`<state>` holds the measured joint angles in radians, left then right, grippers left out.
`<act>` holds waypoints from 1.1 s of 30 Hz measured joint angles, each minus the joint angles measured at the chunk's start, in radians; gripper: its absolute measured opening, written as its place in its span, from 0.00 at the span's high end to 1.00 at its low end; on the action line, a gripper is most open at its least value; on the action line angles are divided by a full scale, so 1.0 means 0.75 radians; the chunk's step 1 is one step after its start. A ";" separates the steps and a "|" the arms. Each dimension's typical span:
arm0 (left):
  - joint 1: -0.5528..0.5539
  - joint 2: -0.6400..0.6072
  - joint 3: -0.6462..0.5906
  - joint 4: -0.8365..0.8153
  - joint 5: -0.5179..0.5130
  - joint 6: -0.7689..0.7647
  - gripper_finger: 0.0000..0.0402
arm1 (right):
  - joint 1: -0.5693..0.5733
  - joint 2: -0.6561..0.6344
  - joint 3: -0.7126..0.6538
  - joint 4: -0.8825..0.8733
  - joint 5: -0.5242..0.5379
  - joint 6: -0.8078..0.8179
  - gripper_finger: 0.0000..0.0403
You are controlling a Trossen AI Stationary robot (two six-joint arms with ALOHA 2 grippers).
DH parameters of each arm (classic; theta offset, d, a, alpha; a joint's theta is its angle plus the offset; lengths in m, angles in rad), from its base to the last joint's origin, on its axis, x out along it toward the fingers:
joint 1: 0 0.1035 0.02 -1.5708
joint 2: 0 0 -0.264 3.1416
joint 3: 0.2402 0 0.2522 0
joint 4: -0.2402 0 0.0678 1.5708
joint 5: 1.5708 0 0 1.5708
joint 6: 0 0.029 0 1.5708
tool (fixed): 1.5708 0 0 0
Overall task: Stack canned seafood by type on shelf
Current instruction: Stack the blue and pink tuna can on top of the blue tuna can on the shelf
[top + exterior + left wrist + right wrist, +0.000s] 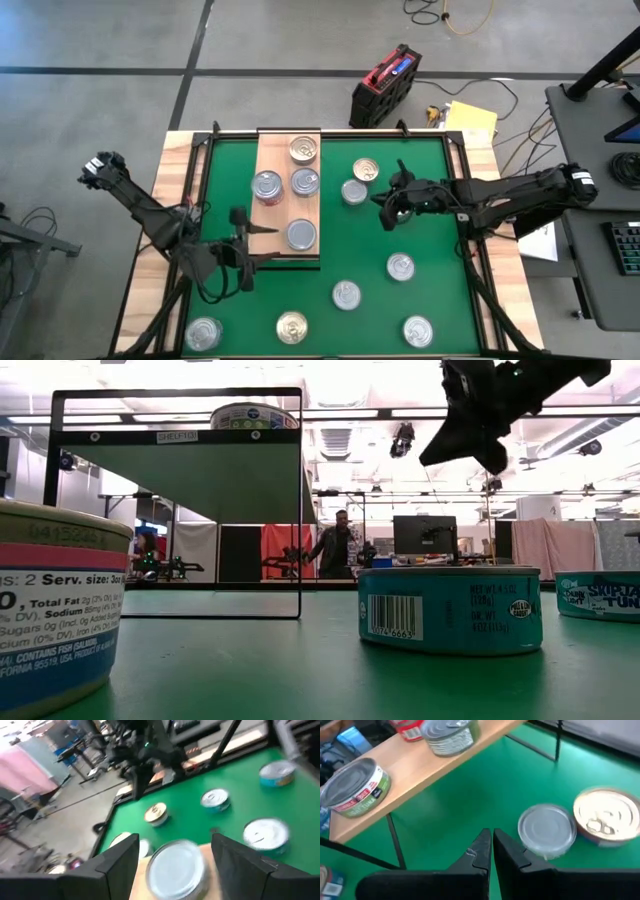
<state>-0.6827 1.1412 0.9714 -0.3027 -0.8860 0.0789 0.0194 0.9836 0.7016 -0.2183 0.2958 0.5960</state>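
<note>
The shelf is a light wooden board on thin dark legs over the green mat, and several tins stand on it, among them a silver-lidded one at its near end. More canned seafood stands on the mat, such as a silver tin and a gold-lidded tin. My left gripper hovers open at the shelf's near left corner, and the near-end tin lies ahead between its fingers, untouched. My right gripper hangs shut above the mat, right of the shelf and just short of the silver tin and the gold-lidded tin.
Several tins stand on the mat's near half: silver ones and a gold one. A teal tin and a blue-labelled tin sit close to the low camera. A person stands in the room behind the table.
</note>
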 joint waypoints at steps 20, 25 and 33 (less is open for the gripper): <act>-0.005 0.000 0.000 -0.267 0.000 -0.118 0.42 | 0.055 0.025 0.064 -0.285 0.128 0.100 0.98; -0.005 -0.023 0.000 -0.300 0.008 -0.118 0.42 | -0.048 0.038 0.109 -0.280 0.133 -0.018 0.98; -0.005 -0.029 0.000 -0.282 -0.038 -0.232 0.42 | -0.121 0.163 0.143 -0.281 0.111 -0.038 0.98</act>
<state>-0.6865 1.1191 0.9714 -0.5140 -0.9146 -0.0954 -0.0712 1.1056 0.8088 -0.4290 0.3792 0.5673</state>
